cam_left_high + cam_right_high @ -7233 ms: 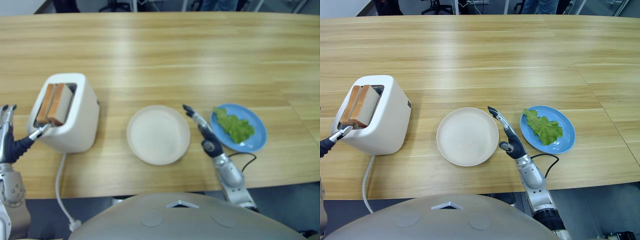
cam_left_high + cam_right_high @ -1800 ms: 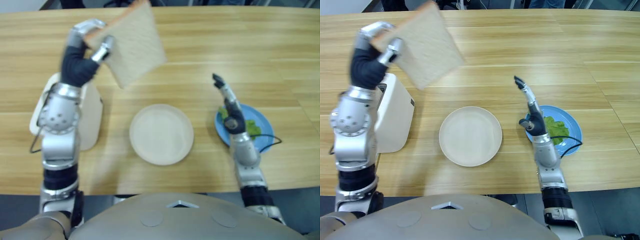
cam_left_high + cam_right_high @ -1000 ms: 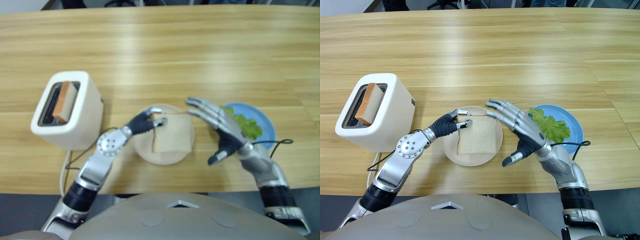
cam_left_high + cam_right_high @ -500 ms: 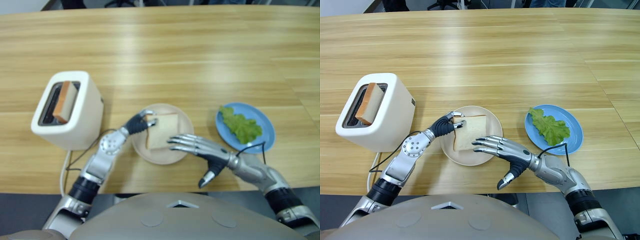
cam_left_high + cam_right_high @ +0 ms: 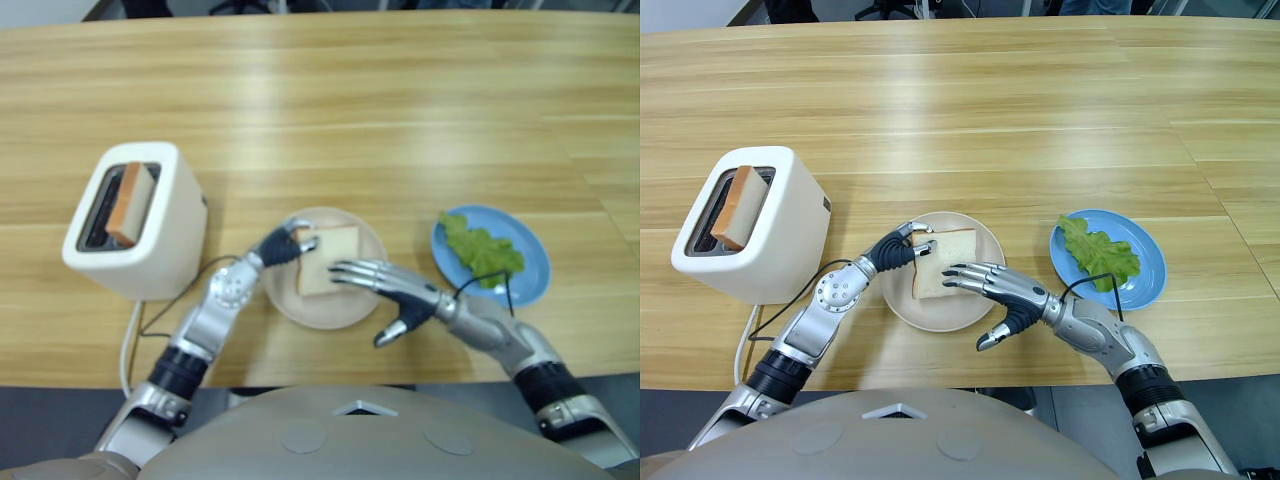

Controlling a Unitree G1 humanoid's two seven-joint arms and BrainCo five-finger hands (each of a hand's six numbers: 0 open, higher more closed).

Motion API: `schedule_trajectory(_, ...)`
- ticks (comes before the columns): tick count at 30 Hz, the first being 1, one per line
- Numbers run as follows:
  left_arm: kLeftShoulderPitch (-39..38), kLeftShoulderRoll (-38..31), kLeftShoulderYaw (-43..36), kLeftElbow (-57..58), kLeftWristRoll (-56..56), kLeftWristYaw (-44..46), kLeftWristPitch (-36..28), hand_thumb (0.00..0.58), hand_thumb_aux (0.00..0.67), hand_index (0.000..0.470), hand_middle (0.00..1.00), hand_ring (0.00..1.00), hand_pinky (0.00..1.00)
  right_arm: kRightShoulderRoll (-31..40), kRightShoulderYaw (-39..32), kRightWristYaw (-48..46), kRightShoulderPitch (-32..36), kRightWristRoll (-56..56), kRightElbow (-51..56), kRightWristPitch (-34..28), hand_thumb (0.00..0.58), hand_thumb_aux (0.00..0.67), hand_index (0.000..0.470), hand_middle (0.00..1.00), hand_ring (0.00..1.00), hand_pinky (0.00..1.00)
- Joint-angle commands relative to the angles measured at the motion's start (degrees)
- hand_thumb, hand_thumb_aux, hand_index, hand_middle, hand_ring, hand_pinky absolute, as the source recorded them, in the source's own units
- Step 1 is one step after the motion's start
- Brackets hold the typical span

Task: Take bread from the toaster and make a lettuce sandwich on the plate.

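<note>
A slice of bread [image 5: 948, 260] lies on the cream plate [image 5: 902, 310] at the table's front middle. My left hand [image 5: 902, 250] pinches the slice's left edge. My right hand [image 5: 1002, 292] hovers open over the plate's front right, its fingertips at the slice's lower right edge. A second slice [image 5: 737, 206] stands in a slot of the white toaster [image 5: 780, 250] at the left. A lettuce leaf [image 5: 1095, 253] rests on the blue plate [image 5: 1143, 281] at the right.
The toaster's cord [image 5: 755, 328] trails off the table's front edge near my left arm. A thin black cable [image 5: 1092, 288] loops from my right wrist over the blue plate's near rim. The wooden table [image 5: 970, 110] stretches far behind.
The bread went from standing in the toaster to lying on the plate. In the last half second my right hand moved up to the slice's edge and the slice shifted slightly right.
</note>
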State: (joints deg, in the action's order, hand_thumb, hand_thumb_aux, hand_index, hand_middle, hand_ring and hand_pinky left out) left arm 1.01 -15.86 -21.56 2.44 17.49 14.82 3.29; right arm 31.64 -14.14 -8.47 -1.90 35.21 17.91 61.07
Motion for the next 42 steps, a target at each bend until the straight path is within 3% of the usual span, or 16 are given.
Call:
schedule_trajectory(1, -0.53, 0.49, -1.96, 0.98, 1.58, 0.41, 0.56, 0.580, 0.670, 0.460, 1.00, 1.00, 1.00, -0.10, -3.28, -2.02, 0.53, 1.01, -0.39, -1.81, 0.000, 0.000, 0.000, 0.00, 0.00, 0.00)
schedule_trajectory(11, 0.19, -0.22, -3.51, 1.89, 7.55, -0.97, 1.01, 0.580, 0.670, 0.460, 1.00, 1.00, 1.00, 1.57, -11.53, -12.75, 2.79, -0.88, 0.08, -7.74, 0.000, 0.000, 0.000, 0.00, 0.00, 0.00)
schedule_trajectory(18, 1.73, -0.94, -3.34, 2.95, 14.16, -7.04, 2.44, 0.580, 0.670, 0.460, 1.00, 1.00, 1.00, 4.57, -15.25, -23.24, 3.41, -5.51, -1.83, -13.24, 0.000, 0.000, 0.000, 0.00, 0.00, 0.00)
schedule_trajectory(19, 2.02, -1.07, -3.21, 2.85, 15.65, -8.62, 2.64, 0.520, 0.455, 0.312, 0.73, 0.73, 0.73, 5.03, -15.65, -24.14, 3.52, -5.50, -2.00, -13.55, 0.000, 0.000, 0.000, 0.00, 0.00, 0.00)
schedule_trajectory(20, 2.28, -1.29, -3.10, 2.50, 17.10, -9.99, 2.65, 0.100, 0.060, 0.041, 0.37, 0.37, 0.37, 5.36, -15.88, -24.84, 3.61, -5.42, -2.18, -13.97, 0.000, 0.000, 0.000, 0.00, 0.00, 0.00)
schedule_trajectory(21, 2.64, -1.72, -2.89, 1.55, 19.38, -12.15, 2.62, 0.100, 0.060, 0.041, 0.37, 0.37, 0.37, 5.67, -16.04, -25.48, 3.83, -5.16, -2.24, -14.40, 0.000, 0.000, 0.000, 0.00, 0.00, 0.00)
schedule_trajectory(22, 2.94, -2.23, -2.69, 0.38, 21.52, -13.99, 2.60, 0.000, 0.000, 0.000, 0.05, 0.05, 0.05, 5.89, -16.14, -25.97, 4.10, -4.92, -2.24, -14.56, 0.000, 0.000, 0.000, 0.00, 0.00, 0.00)
schedule_trajectory(23, 3.13, -2.81, -2.56, -0.83, 23.46, -15.46, 2.63, 0.000, 0.000, 0.000, 0.00, 0.00, 0.00, 5.98, -16.13, -26.37, 4.37, -4.92, -2.22, -14.86, 0.000, 0.000, 0.000, 0.00, 0.00, 0.00)
schedule_trajectory(31, 1.08, -6.85, 0.55, -14.56, 34.90, -26.06, 4.40, 0.000, 0.000, 0.000, 0.00, 0.00, 0.00, 4.44, -15.74, -25.57, 7.04, -6.28, -3.43, -16.34, 0.000, 0.000, 0.000, 0.00, 0.00, 0.00)
schedule_trajectory(38, -5.77, -4.02, 3.97, -21.65, 27.21, -28.03, 8.89, 0.000, 0.000, 0.000, 0.00, 0.00, 0.00, 3.35, -13.97, -24.31, 7.65, -9.55, -5.03, -16.79, 0.000, 0.000, 0.000, 0.00, 0.00, 0.00)
schedule_trajectory(42, -9.81, -0.50, 5.53, -21.34, 16.07, -28.50, 13.86, 0.000, 0.000, 0.000, 0.00, 0.00, 0.00, 2.61, -7.79, -21.21, 8.61, -19.21, -10.18, -16.80, 0.000, 0.000, 0.000, 0.00, 0.00, 0.00)
